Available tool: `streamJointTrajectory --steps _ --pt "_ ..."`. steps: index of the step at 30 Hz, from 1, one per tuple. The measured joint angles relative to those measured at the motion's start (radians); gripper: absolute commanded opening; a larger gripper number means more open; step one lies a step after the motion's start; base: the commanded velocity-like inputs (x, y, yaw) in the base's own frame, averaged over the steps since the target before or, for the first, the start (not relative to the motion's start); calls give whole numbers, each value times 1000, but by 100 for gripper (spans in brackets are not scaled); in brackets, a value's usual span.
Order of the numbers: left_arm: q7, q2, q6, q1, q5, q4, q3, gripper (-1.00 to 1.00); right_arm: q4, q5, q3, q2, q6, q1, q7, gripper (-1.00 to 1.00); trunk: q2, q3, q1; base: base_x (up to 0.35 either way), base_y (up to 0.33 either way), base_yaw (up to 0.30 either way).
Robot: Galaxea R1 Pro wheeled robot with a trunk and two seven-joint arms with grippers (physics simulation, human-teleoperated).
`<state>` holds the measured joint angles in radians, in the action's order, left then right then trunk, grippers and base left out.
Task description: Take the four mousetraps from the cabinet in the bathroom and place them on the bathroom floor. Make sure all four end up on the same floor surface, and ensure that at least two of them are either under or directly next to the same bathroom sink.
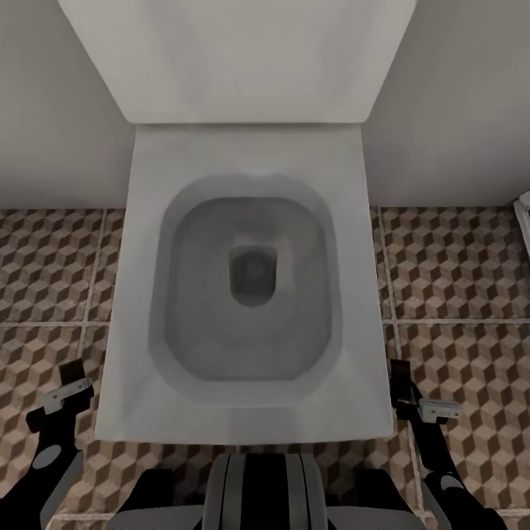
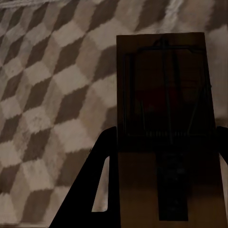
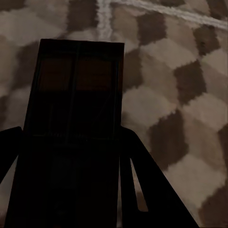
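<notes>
I am looking straight down at a white toilet. My left gripper [image 1: 72, 383] hangs low beside its left front corner, shut on a mousetrap [image 1: 73, 370]. In the left wrist view that mousetrap [image 2: 164, 95] is a wooden board with dark wire parts and a red mark, clamped between the dark fingers [image 2: 102, 190] above the bathroom floor [image 2: 42, 95]. My right gripper [image 1: 403, 386] hangs by the toilet's right front corner, shut on another mousetrap [image 1: 400, 374]. The right wrist view shows this mousetrap [image 3: 78, 85] dark and in shadow over the cube-patterned tiles [image 3: 180, 76]. The cabinet is out of view.
The toilet [image 1: 250, 412] with its raised lid [image 1: 235, 59] stands directly ahead against a pale wall [image 1: 456, 110]. Cube-patterned bathroom floor [image 1: 456, 265] lies bare on both sides of it. A white edge [image 1: 524, 217] shows at the far right. My base [image 1: 258, 493] is close to the bowl's front.
</notes>
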<state>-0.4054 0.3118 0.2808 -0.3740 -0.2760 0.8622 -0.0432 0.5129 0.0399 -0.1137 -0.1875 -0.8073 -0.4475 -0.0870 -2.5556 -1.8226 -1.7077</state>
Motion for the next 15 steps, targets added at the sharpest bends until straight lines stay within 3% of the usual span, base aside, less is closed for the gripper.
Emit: streamJointTrajectory --steps 3,15 --pt "0 -1 0 0 0 0 1 -100 0 0 0 0 0 0 0 -100 -1 -10 -1 0 0 0" --pt "0 -1 0 0 -1 0 1 -100 0 1 0 -1 0 0 0 -100 -2 -10 -4 0 0 0"
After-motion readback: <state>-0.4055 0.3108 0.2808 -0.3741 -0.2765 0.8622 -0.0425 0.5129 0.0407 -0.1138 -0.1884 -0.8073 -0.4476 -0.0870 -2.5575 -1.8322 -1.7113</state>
